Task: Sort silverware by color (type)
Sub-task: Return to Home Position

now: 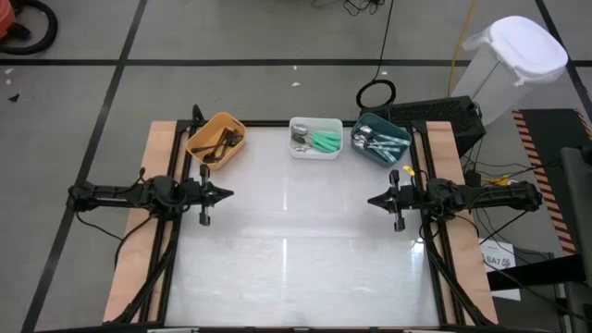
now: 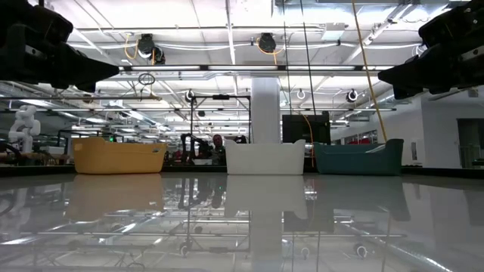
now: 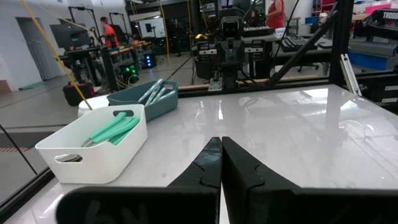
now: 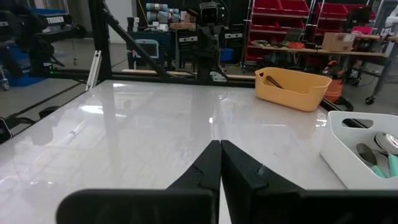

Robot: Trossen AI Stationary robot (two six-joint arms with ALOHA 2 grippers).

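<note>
High view: spoons (image 1: 326, 141) lie in the orange bin (image 1: 225, 117), white bin (image 1: 314, 155) and teal bin (image 1: 377, 161) at upper centre; left jaws mid-left, right jaws mid-right, both closed, empty.

Row beside grippers: first bin (image 1: 222, 119) nearest left gripper (image 1: 228, 194), middle bin (image 1: 314, 121) between both, third bin (image 1: 372, 119) nearest right gripper (image 1: 372, 200); spoons (image 1: 326, 141) in each.
</note>
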